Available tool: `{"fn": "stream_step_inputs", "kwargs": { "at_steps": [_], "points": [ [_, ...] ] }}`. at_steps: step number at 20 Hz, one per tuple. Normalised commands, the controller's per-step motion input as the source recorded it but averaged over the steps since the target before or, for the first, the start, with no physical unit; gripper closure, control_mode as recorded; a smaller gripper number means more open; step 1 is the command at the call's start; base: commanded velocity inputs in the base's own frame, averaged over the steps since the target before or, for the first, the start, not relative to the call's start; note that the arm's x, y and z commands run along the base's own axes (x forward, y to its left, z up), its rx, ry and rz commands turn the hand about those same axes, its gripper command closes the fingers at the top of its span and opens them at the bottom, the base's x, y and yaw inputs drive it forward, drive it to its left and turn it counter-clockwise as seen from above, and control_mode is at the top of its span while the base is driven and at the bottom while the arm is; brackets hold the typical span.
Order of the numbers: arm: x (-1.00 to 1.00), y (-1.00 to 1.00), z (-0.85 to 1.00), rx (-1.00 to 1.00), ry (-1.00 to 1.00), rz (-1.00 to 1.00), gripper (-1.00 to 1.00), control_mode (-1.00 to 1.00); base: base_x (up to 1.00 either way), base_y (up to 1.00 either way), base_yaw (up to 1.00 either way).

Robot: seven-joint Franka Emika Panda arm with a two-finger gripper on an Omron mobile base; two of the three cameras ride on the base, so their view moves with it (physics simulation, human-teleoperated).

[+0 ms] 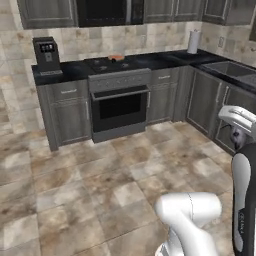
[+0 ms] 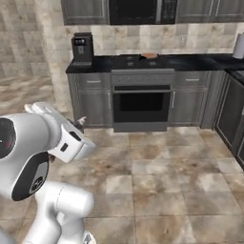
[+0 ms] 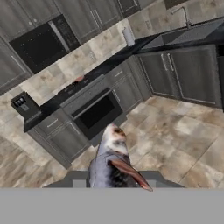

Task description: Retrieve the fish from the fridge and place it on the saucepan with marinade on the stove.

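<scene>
Gripper [image 3: 114, 181] is clamping grey silvery fish [image 3: 111, 157], carrying it toward black four-burner stove [image 1: 117, 65] at 12 o'clock, next needing approach over small orange-filled saucepan [image 1: 116, 57].

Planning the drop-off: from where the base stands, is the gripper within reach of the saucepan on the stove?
Probably not yet. The gripper, shut on the fish, is across open floor from the stove and saucepan; nothing blocks the way.
</scene>
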Motion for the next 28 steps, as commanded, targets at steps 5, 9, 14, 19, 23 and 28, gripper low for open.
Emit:
{"fn": "stream_step_inputs", "kwargs": {
  "at_steps": [5,9,14,19,23,28],
  "points": [
    [0.0,0.0,0.0,0.0,0.0,0.0,1.0,1.0,1.0,0.29,0.08],
    [0.0,0.0,0.0,0.0,0.0,0.0,1.0,1.0,1.0,0.21,0.08],
    [0.0,0.0,0.0,0.0,0.0,0.0,1.0,1.0,1.0,0.14,0.08],
    [0.0,0.0,0.0,0.0,0.0,0.0,1.0,1.0,1.0,0.0,0.12],
    [0.0,0.0,0.0,0.0,0.0,0.0,1.0,1.0,1.0,-0.04,0.12],
    [0.0,0.0,0.0,0.0,0.0,0.0,1.0,1.0,1.0,-0.39,0.13]
  ]
}}
